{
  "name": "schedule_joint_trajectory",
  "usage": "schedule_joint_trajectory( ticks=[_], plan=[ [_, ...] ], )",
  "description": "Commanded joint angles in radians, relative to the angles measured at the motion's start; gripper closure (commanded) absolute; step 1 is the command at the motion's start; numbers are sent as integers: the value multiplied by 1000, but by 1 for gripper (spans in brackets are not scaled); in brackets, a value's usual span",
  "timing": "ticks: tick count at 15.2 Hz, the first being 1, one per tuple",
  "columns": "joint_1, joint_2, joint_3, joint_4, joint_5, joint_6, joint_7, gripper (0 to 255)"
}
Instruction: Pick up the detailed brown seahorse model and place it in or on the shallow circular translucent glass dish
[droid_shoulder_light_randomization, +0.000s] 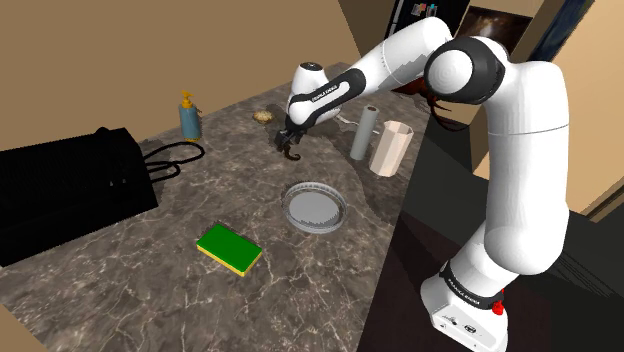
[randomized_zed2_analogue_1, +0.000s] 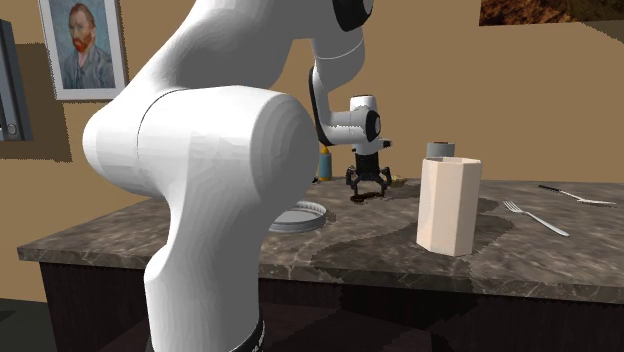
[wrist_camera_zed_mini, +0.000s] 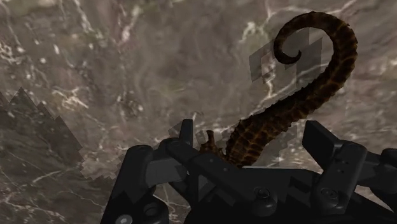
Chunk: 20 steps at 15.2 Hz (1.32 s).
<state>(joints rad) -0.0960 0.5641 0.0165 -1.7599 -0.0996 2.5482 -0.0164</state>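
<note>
One seahorse (wrist_camera_zed_mini: 299, 95), brown, lying on the desk (droid_shoulder_light_randomization: 130, 270), a little apart from the dish (droid_shoulder_light_randomization: 316, 208). Jaws spread wide, astride its body, not yet touching. Step, as judged: grasping. Next: close on the body, lift, carry over the dish.

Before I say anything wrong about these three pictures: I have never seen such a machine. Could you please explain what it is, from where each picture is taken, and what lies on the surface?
It is a white robot arm ending in a black tool. One picture looks down from beside the arm's base, the second from low down with the arm close in front, the third from a camera on the tool. On the marbled counter lie a shallow round dish, a green sponge, a blue bottle, a beige cup and a black bag. The brown seahorse sits right at the tool; whether it is gripped, I cannot tell.
</note>
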Motion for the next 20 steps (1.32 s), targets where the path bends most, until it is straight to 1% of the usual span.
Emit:
schedule_joint_trajectory(
  ticks=[1,2,3,12,20],
  plan=[
    [0,0,0,0,0,0,0,0],
    [0,0,0,0,0,0,0,0],
    [0,0,0,0,0,0,0,255],
    [0,0,0,0,0,0,0,255],
    [-3,-65,5,14,7,-78,-8,255]
  ],
)
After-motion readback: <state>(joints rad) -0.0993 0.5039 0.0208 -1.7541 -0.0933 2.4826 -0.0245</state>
